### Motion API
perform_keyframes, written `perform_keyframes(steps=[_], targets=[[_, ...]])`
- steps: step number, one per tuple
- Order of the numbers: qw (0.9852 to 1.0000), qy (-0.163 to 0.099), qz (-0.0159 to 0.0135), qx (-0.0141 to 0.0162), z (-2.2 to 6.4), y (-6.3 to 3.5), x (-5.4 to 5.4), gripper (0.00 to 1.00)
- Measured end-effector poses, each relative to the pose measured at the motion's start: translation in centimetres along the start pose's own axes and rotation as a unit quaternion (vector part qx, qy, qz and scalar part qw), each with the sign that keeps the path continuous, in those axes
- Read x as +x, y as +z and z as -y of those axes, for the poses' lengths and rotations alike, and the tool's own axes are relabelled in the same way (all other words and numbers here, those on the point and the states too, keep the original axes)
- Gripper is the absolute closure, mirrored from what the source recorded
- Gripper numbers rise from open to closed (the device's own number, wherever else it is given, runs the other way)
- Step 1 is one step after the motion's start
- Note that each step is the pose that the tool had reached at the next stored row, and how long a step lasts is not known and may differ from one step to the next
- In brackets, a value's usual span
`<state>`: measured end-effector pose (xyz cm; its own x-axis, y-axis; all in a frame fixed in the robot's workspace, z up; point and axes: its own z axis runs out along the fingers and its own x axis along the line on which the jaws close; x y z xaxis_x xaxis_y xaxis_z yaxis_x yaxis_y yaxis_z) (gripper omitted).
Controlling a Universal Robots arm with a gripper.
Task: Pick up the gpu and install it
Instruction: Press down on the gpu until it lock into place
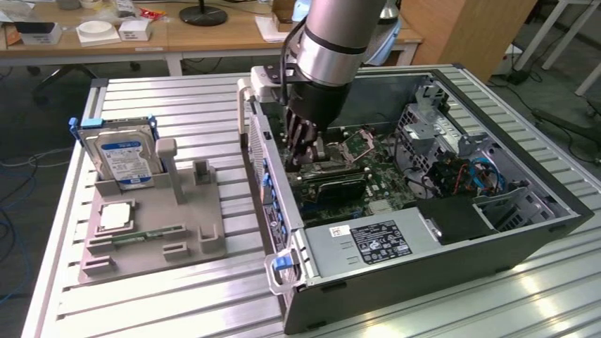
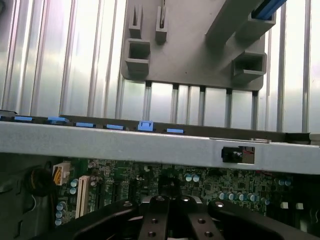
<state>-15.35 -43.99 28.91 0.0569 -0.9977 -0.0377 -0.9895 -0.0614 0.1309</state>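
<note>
When read from the near edge: grey power supply (image 1: pixel 367 243) with black label, seated in the near end of the open computer case (image 1: pixel 526 232) on the slatted table (image 1: pixel 169 303). Behind that, green motherboard (image 1: pixel 376 186); upon it the gpu (image 1: pixel 331 186), dark, low inside the case, just under the gripper (image 1: pixel 302 151). Gripper fingers pressed fully together, reaching down into the case; hold on the gpu not discernible. Toward the exterior view's left, grey fixture tray (image 1: pixel 179 218) carrying upright hard drive (image 1: pixel 122 158). Farthest, wooden desk (image 1: pixel 188 35).
</note>
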Motion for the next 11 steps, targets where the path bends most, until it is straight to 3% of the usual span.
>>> perform_keyframes(steps=[5, 11], targets=[[1.0, 0.0, 0.0, 0.0, -0.54, 0.08, -0.14, 0.9], [1.0, 0.0, -0.0001, -0.0002, -0.62, 0.08, -0.05, 0.9]])
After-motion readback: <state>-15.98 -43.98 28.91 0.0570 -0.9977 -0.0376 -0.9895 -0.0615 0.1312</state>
